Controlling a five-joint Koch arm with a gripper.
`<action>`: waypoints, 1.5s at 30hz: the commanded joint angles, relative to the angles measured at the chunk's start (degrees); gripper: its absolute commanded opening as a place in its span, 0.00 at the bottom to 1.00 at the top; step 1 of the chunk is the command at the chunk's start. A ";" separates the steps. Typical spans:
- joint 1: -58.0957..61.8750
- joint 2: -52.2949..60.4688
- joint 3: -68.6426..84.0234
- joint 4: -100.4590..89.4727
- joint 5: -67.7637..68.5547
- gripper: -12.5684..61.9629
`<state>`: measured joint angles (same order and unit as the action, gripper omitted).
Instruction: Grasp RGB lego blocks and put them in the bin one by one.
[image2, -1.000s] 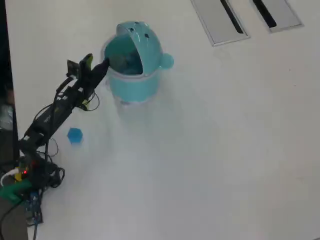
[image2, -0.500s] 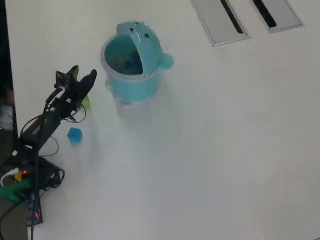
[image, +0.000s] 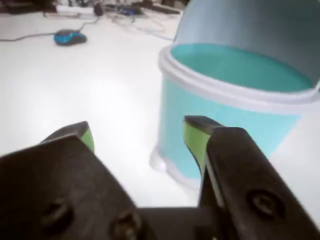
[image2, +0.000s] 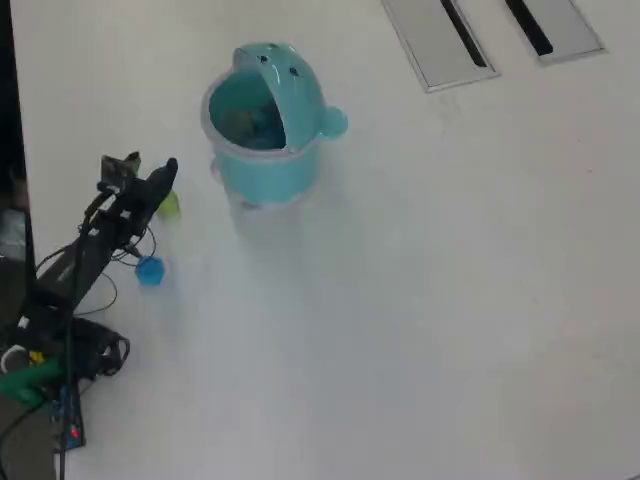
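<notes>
In the wrist view we see our gripper (image: 139, 137) at the bottom of the frame, its two green-padded jaws standing apart with white table (image: 75, 85) and the bin's left edge between them; nothing is held. The teal bin (image: 225, 120) fills the right half, mouth open and the raised lid at upper right. At the upper left lies a small blue thing (image: 69, 37), too blurred to name, with cables (image: 125, 12) along the top edge.

In the overhead view the bin stands at upper centre. Something dark and bluish lies inside, but we cannot tell whether it is a block or which one. The arm (image2: 95, 245) reaches up from the lower left, the gripper at its tip left of the bin. A yellow-green block (image2: 170, 206) lies on the table right at the gripper, and a blue block (image2: 150, 270) sits just beside the arm, lower down. We see no red block.

We judge that at least two blocks are left to pick, the yellow-green one being nearest. Nothing stands between them and the bin. Two grey slotted panels (image2: 435, 40) at the upper right lie well apart.
</notes>
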<state>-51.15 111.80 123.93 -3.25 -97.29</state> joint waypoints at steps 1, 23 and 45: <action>-1.05 2.02 -2.46 1.32 0.00 0.60; -3.87 -1.05 1.49 9.32 -6.68 0.60; -8.00 -16.52 -1.49 6.33 -6.33 0.60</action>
<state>-58.71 95.10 127.53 6.24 -103.01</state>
